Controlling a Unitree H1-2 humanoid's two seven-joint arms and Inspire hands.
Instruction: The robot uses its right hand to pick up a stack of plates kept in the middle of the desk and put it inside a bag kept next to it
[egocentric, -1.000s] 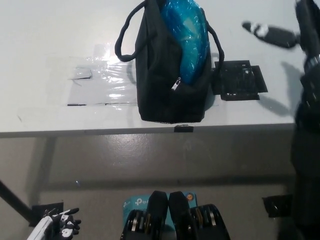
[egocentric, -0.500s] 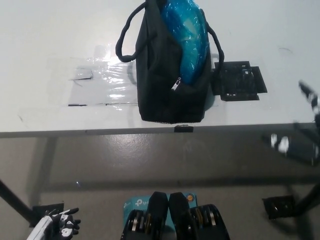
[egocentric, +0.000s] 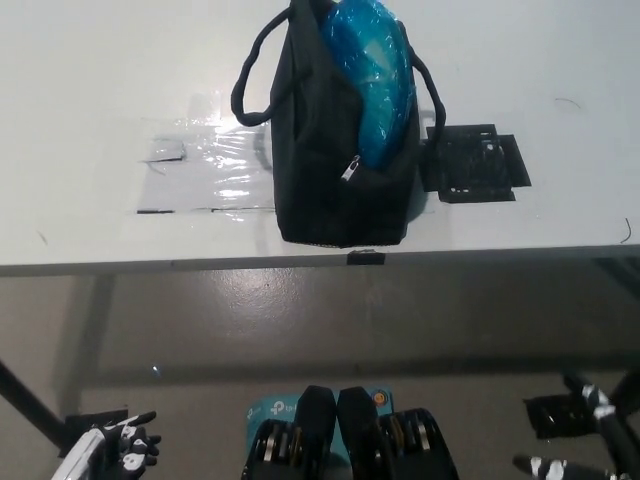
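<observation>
down at the near left corner the white left hand (egocentric: 118, 449) hung below the desk (egocentric: 80, 90), fingers loosely apart, holding nothing. mid-desk, the black bag (egocentric: 335, 150) stood with the blue stack of plates (egocentric: 372, 75) already inside, on edge, long axis running near to far, top poking out the far end. over at the near right, the black right hand (egocentric: 585, 435) had dropped off the desk since a second ago and looked released, fingers spread. so i'd say the job was pretty much done.
</observation>
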